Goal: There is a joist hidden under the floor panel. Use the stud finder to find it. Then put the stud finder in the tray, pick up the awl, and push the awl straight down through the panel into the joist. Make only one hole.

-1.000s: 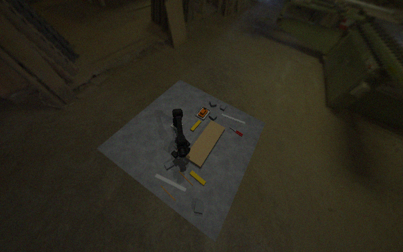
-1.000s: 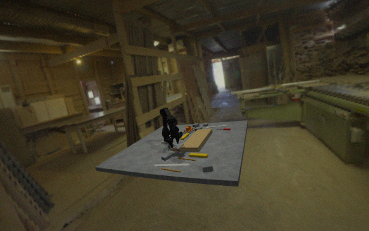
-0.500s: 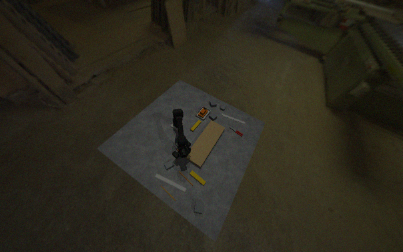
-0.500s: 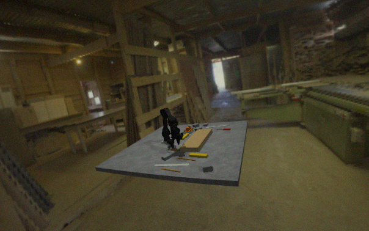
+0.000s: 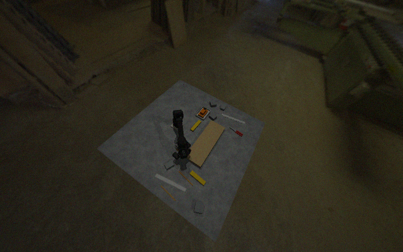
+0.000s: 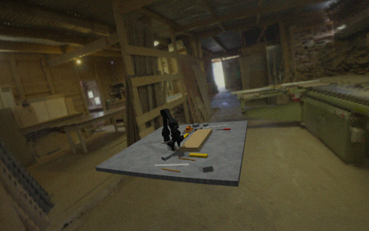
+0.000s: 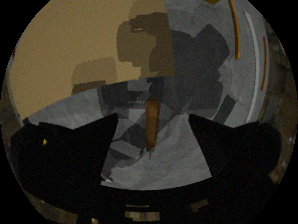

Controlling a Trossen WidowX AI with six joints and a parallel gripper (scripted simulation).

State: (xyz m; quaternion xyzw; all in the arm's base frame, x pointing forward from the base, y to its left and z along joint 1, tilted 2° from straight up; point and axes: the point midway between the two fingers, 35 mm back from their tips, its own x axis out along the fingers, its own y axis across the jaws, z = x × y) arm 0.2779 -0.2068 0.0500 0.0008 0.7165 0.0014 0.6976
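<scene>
The orange stud finder sits in the white-rimmed tray at the back. The tan floor panel lies flat; the joist is hidden under it. My gripper is open and empty, low beside the panel's near left corner. The awl lies on the table below and between the spread fingers in the wrist view, its brown handle toward the panel and its thin tip toward the palm. The arm hides the awl in the top view. The arm's shadow covers part of the panel.
Near the gripper are a grey block, a yellow block, a pencil and a white strip. Another yellow block lies near the tray. A red-handled screwdriver lies beyond the panel.
</scene>
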